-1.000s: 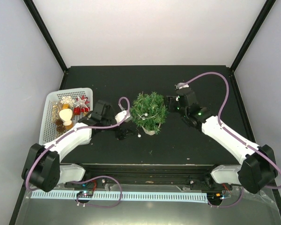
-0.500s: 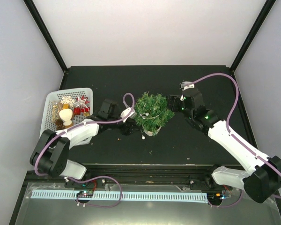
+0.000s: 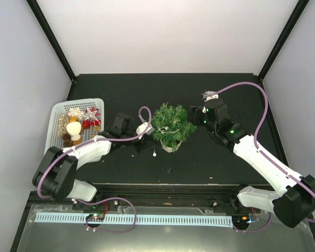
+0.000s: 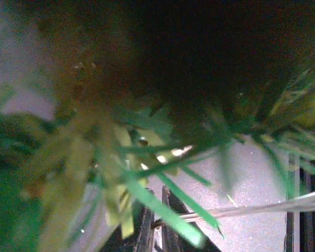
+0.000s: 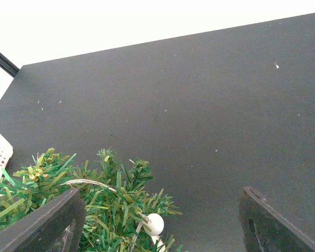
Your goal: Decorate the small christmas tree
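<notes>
Top external view: nearest the bases, the left gripper [image 3: 140, 145] sits just left of the small bushy green christmas tree [image 3: 171, 125] in its cream-white pot, fingers pinched together on a thin silvery bead wire [image 4: 241, 210] trailing from the branches. The tree stands between both claws. Just beyond, at its right, the right gripper [image 3: 192, 115] hovers, spread wide.

One tree [image 3: 172, 126] stands on one table [image 3: 215, 168]. One bead string [image 3: 154, 154] hangs at its near left. One basket [image 3: 55, 121], far left, holds one snowflake [image 3: 75, 112], one red star [image 3: 93, 112] and more ornaments too crowded to count. Two arms: left arm [image 3: 86, 151], right arm [image 3: 257, 157].
</notes>
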Available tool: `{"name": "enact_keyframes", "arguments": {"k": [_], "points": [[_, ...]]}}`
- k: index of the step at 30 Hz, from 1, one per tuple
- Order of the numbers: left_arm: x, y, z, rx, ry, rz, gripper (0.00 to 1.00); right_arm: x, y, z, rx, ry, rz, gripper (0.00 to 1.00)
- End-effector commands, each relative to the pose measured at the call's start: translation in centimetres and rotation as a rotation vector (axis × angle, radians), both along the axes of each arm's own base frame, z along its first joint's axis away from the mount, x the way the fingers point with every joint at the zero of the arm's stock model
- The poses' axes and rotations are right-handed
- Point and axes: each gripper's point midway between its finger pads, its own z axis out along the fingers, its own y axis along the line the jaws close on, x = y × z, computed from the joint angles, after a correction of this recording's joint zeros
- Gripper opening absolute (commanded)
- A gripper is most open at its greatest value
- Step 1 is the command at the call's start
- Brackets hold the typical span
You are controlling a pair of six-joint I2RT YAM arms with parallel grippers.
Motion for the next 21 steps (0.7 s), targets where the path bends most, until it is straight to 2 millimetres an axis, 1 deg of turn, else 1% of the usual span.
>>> {"name": "enact_keyframes", "arguments": {"k": [1,3,5,7,11,14,15,21], "points": [[-0.3,-0.2,2.5,-0.025,-0.072,-0.03,0.07,0.2,-0.3,1.0,-0.005,-0.028,-0.011,0.8],[-0.6,0.1,3.1,-0.018,-0.096,-0.038,0.05,0.1,-0.4,1.0,-0.009,-0.026,-0.014,0.8],[-1.0,0.6,3.3,-0.006,-0.11,-0.043,0.05,0.1,-0.5,0.9,-0.017,-0.02,-0.015,0.8],[-1.2,1.1,4.1,-0.003,-0.136,-0.037,0.04,-0.1,-0.6,0.8,-0.021,-0.013,-0.016,0.8],[-1.8,1.7,5.0,0.011,-0.173,-0.048,0.04,-0.4,-0.5,0.1,-0.025,0.016,-0.006,0.8],[-2.1,2.2,5.4,0.04,-0.19,-0.053,0.03,-0.9,-0.4,-0.7,-0.021,0.048,0.007,0.78],[-2.2,2.5,5.4,0.05,-0.195,-0.058,0.02,-1.1,-0.4,-0.9,-0.019,0.054,0.013,0.77],[-2.5,3.7,4.5,0.15,-0.222,-0.076,0.02,-2.8,-0.3,-1.7,0.009,0.081,0.051,0.73]]}}
